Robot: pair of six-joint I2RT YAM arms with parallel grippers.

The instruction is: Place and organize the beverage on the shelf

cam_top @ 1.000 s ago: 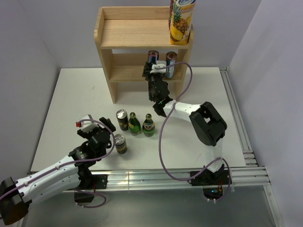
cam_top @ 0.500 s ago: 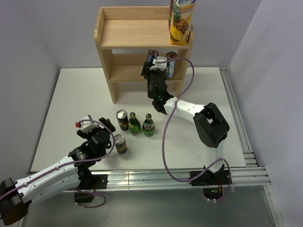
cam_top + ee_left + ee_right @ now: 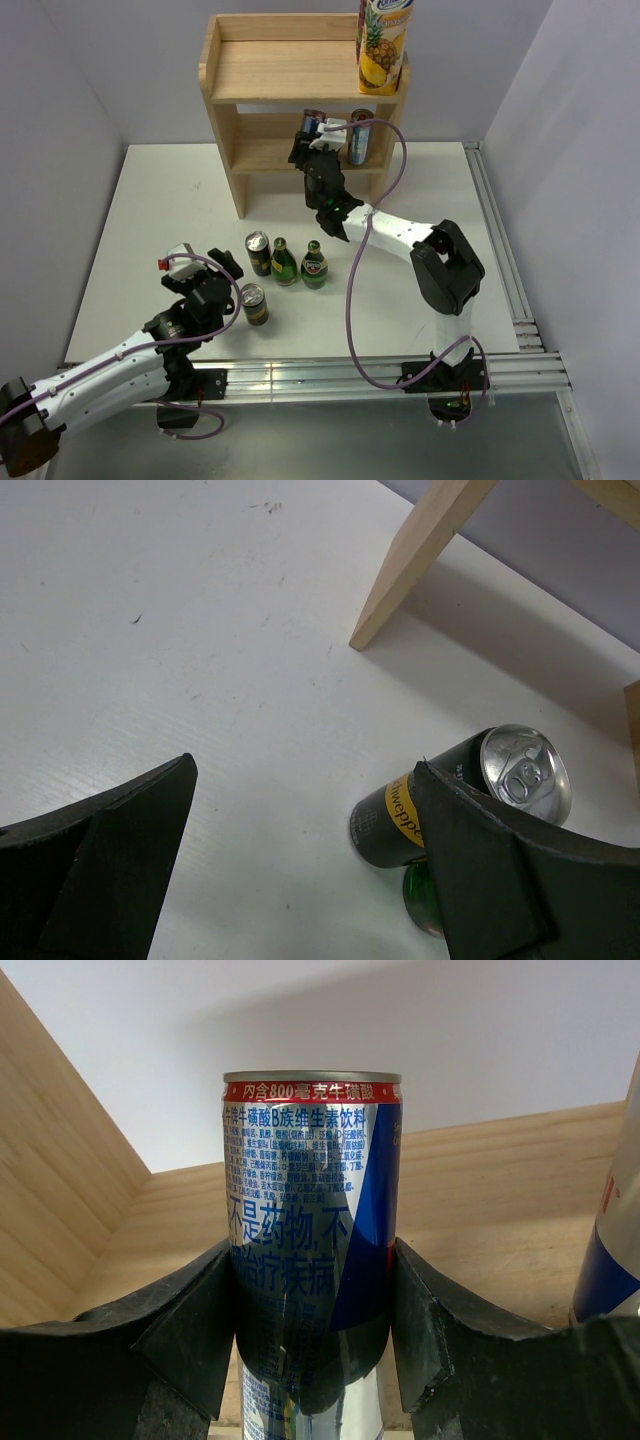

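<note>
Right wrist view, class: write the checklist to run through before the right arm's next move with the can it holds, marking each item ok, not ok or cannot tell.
1. Upright blue-and-silver drink can, right gripper fingers on both sides: ok.
2. Can inside lower tier of light wooden two-tier shelf: ok.
3. Can base resting on the board: cannot tell.
4. Apart from second blue-and-silver can to its right: ok.
5. Open left gripper away from shelf: ok.
</note>
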